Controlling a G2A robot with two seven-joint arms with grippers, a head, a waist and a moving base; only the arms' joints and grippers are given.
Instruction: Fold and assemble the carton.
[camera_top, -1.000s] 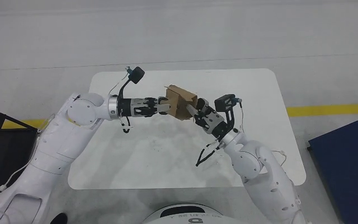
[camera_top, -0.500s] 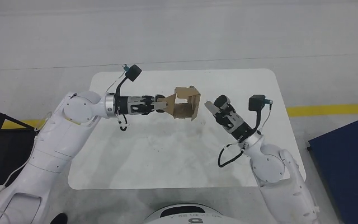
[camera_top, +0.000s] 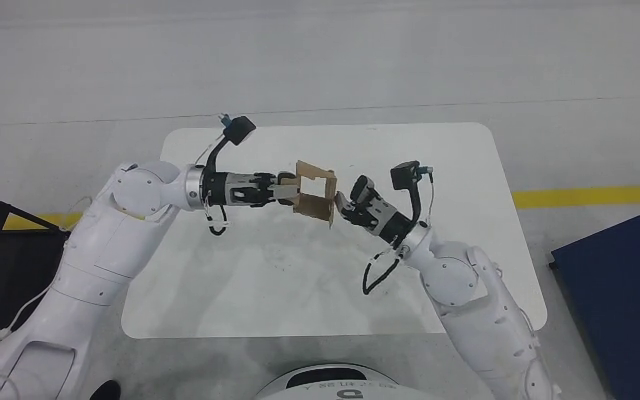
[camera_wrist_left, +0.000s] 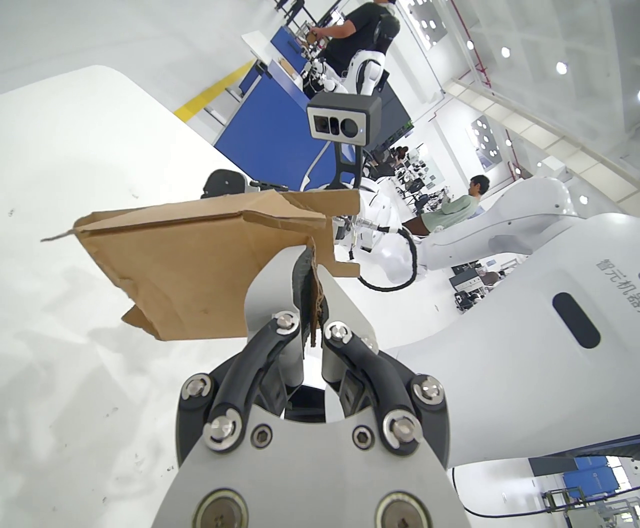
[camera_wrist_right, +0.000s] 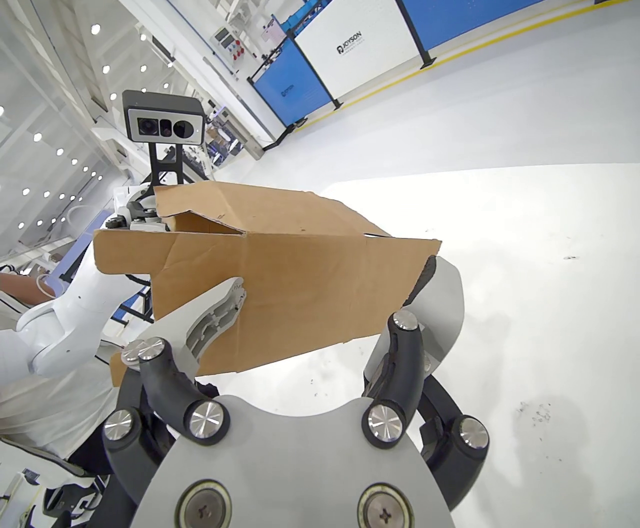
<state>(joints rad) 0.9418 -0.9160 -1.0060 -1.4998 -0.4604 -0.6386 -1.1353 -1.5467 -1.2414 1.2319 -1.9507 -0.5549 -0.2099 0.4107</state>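
Top view, near to far: we note bare white table (camera_top: 300, 290) in the lower frame, then the brown carton (camera_top: 315, 190) at mid-frame, between both arms. Left wrist view: left gripper (camera_wrist_left: 312, 300) pinched tight on a thin flap edge of the carton, with the box body spreading toward frame left beyond it. Right wrist view: right gripper (camera_wrist_right: 335, 290) spread wide, one finger across the carton's side panel, the other at its corner; we cannot tell whether they touch

1. White rounded-corner counter (camera_top: 450, 160), its top flecked with small dark scuff marks (camera_wrist_right: 535, 410).
2. Yellow painted floor stripe (camera_top: 575, 196) beside the counter.
3. Blue partition boards (camera_wrist_right: 285, 82) on black frames, well apart.
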